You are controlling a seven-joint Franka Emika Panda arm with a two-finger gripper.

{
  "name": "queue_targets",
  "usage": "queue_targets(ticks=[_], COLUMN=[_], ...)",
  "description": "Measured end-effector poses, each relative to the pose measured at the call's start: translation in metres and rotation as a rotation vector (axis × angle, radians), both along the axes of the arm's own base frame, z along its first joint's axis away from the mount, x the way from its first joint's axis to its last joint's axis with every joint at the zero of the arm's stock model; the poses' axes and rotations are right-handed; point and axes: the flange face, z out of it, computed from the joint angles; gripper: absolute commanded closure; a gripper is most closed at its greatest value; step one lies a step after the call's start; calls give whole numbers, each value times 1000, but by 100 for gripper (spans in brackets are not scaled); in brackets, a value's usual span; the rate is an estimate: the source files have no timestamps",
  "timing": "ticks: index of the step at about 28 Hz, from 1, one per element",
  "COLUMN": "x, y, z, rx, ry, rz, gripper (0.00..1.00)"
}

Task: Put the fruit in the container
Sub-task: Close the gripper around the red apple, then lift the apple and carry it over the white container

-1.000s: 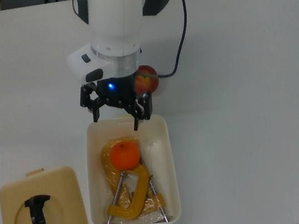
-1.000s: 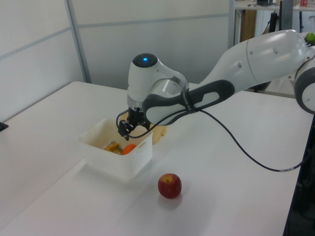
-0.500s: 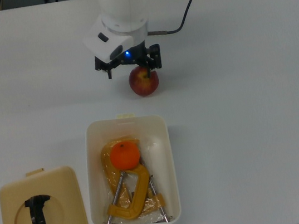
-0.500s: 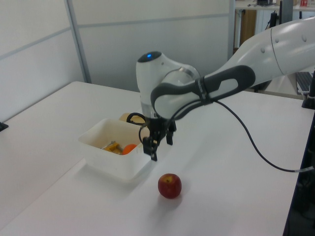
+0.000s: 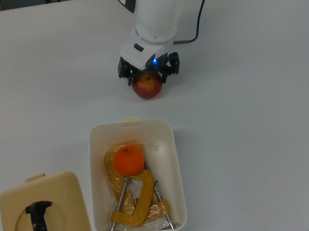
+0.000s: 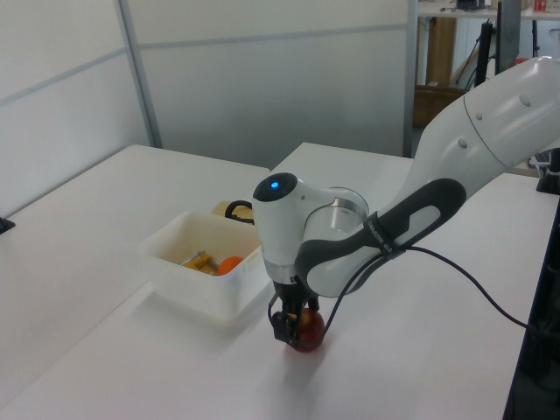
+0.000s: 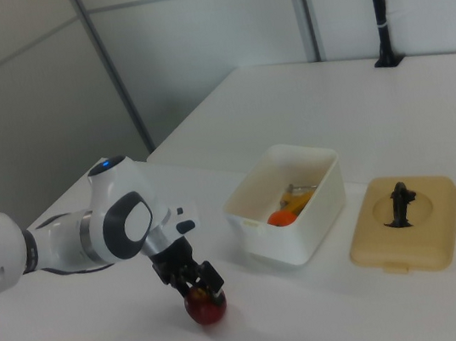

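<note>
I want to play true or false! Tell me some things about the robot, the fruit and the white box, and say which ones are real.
1. The orange mandarin lies inside the white tub. True.
2. The red apple is in the tub too. False: it sits on the table, outside the tub.
3. The robot's hand is down at the apple. True.
4. The tan lid covers the tub. False: it lies on the table beside the tub.
5. A yellow clamp is in the tub. True.
</note>
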Motion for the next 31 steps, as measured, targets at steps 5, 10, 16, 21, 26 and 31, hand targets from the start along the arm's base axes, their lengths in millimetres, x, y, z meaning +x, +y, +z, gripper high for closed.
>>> queue_targets(ticks=[5,10,16,21,26,31], x=[-5,-4,4,21,43,63], y=[-1,-2,-5,-11,-26,-50], z=[-16,-17,-1,47,102,143], rx=[-18,-39,-29,13,79,143], ry=[21,17,-28,-120,-218,-295], rz=[14,32,20,-21,-89,-165], gripper=[30,98,100,100,100,100])
